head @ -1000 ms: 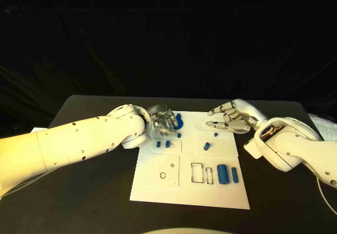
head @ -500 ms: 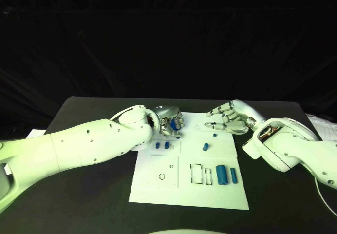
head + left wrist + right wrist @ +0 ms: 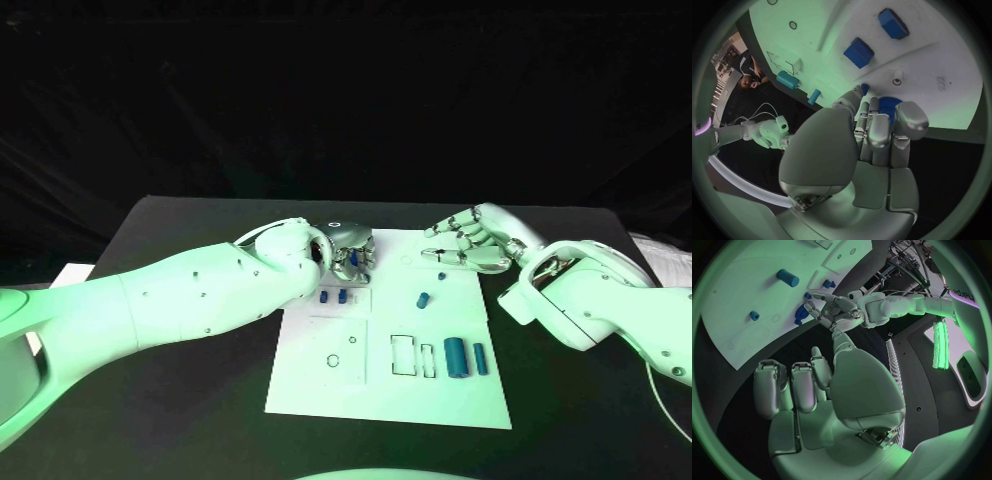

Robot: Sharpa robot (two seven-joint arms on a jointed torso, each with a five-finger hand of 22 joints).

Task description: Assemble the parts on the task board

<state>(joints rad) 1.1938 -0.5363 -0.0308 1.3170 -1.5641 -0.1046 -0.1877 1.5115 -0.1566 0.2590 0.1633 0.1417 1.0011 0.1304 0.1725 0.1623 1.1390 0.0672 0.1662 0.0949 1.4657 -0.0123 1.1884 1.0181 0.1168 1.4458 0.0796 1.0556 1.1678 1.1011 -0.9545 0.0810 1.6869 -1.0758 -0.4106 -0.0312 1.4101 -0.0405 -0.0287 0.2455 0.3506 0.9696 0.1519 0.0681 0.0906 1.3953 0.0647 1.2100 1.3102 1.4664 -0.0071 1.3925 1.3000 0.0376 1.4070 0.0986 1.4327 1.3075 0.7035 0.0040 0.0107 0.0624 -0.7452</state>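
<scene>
The white task board (image 3: 325, 390) lies in the middle of the table. My left hand (image 3: 346, 251) is at its far left corner, fingers curled around a curved blue part (image 3: 889, 103), which also shows under those fingers as the curved part (image 3: 802, 315). My right hand (image 3: 469, 244) hovers over the board's far right edge, fingers loosely bent and apart with nothing in them. Two small blue blocks (image 3: 335, 296) sit just near of the left hand. A short blue peg (image 3: 424, 299) lies mid-board. A blue cylinder (image 3: 456, 357) and a thinner one (image 3: 480, 358) lie at the near right.
Black-outlined rectangular slots (image 3: 405, 355) sit left of the blue cylinders, with small round holes (image 3: 335, 360) further left. A tiny blue stud (image 3: 441, 276) stands by the right hand. Black table (image 3: 173, 400) surrounds the board on every side.
My left hand has turned and closed its fingers over the curved blue part, which earlier lay beside them. The right hand has barely moved.
</scene>
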